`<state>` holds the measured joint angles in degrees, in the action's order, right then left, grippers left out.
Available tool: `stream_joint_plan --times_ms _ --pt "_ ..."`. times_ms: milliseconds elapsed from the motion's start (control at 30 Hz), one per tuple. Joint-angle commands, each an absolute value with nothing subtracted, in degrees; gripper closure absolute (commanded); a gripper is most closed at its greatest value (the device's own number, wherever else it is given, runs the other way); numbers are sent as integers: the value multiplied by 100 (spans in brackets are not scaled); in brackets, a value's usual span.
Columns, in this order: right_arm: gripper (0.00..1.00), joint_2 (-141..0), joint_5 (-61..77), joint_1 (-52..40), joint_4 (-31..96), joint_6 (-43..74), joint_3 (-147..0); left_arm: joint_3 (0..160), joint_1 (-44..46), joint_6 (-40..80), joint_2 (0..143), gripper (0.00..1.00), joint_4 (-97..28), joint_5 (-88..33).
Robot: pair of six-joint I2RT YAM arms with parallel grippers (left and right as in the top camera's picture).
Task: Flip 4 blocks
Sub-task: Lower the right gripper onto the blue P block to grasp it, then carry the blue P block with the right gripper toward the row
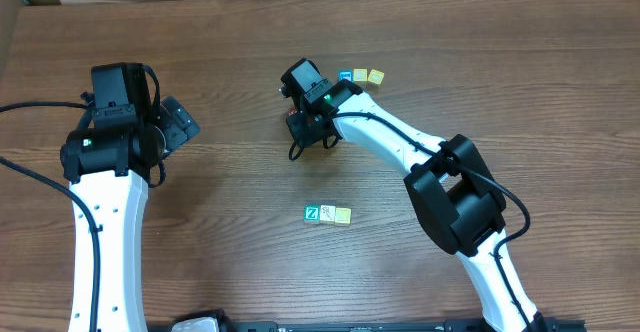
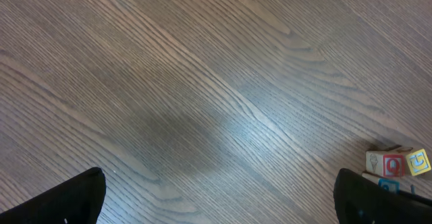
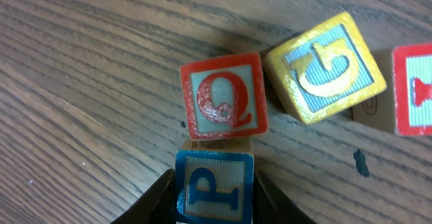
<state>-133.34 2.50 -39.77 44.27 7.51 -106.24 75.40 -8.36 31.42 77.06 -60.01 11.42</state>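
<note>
A teal-blue block (image 3: 214, 196) with a P face sits between the fingers of my right gripper (image 3: 214, 183), which are closing on both its sides; it rests against a red Q cube (image 3: 224, 97). From overhead, this blue block (image 1: 345, 76) is hidden at the back centre by the right gripper (image 1: 337, 80). A row of three blocks lies nearer the front: green Z (image 1: 312, 213), pale cream (image 1: 327, 214) and yellow (image 1: 343, 215). My left gripper (image 1: 180, 122) hovers at the left, open over bare wood (image 2: 219, 207).
Beside the blue block lie a yellow cube (image 3: 325, 67) and another red-faced cube (image 3: 413, 89). In the overhead view two yellow-topped cubes (image 1: 368, 75) lie in a row with a different blue cube. The left wrist view catches the same cluster (image 2: 395, 164) at its lower right.
</note>
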Motion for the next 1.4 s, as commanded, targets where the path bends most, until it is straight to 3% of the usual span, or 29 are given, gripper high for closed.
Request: stream_joint_plan --times_ms 0,467,733,1000,1367 --pt "68 -12999 204 -3968 4510 770 -10656 7612 -851 3175 7752 0 -5996 1216" --pt "73 -12449 220 -3968 5747 1623 -10656 7612 -851 3175 7752 0 -5996 1216" --pt "85 -12339 259 -3968 6759 2261 -10656 7614 -851 3175 7752 0 -5996 1216" --pt "85 -12086 213 -3955 7627 2281 -10656 7612 -851 3175 7752 0 -5996 1216" --pt "94 -11977 -86 -3695 8748 2552 -10645 7612 -851 3175 7752 0 -5996 1216"
